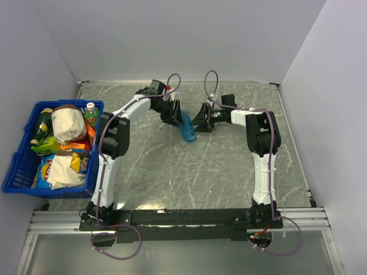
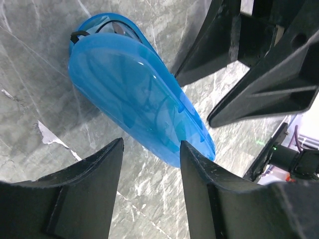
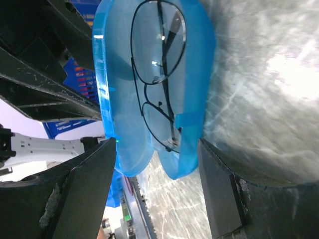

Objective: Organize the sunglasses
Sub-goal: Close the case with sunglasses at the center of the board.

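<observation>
Right wrist: sunglasses point(image 3: 158, 79) inside blue case point(image 3: 119, 104) bracketed by right jaws; left jaws released.

Overhead view from behind the arms point(image 1: 103, 172), wrist views close, sharing the translucent blue clamshell case point(image 1: 187, 130) point(image 2: 139, 89) point(image 3: 112, 124) just past their fingertips point(image 2: 117, 147)

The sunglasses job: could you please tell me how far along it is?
Done: the sunglasses lie inside the blue case. In hand: the right gripper brackets the case and the left gripper hovers open beside it. Left: the case is not yet shut.
</observation>
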You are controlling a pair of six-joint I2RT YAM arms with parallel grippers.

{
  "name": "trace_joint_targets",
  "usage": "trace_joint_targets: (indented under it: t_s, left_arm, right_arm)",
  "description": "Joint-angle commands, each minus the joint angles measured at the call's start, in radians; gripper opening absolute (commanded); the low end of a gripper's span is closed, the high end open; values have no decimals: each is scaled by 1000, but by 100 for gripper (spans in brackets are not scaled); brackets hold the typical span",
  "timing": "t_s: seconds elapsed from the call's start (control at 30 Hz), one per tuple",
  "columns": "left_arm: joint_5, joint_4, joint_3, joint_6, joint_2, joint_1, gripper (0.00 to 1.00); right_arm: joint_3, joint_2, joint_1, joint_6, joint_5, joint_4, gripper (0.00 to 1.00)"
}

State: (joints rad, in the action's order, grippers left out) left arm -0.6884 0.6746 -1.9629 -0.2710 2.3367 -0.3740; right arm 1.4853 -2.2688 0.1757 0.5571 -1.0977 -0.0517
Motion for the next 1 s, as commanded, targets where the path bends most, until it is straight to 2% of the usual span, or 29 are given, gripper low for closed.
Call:
trace_joint_targets:
  t_s: [0.0, 0.6, 0.77, 0.97]
  left_arm:
    - [29, 17, -50, 21, 7, -19, 55]
    - [61, 29, -48, 30, 36, -40, 55]
    - [62, 31, -51, 30, 44, -46, 56]
    - [70, 33, -50, 33, 49, -51, 56]
  right_arm:
    - [30, 42, 13, 0, -33, 27, 73]
    - [41, 32, 24, 9, -39, 33, 73]
    - [52, 31, 33, -22, 1, -10, 60]
    - [72, 22, 44, -62, 42, -68, 55]
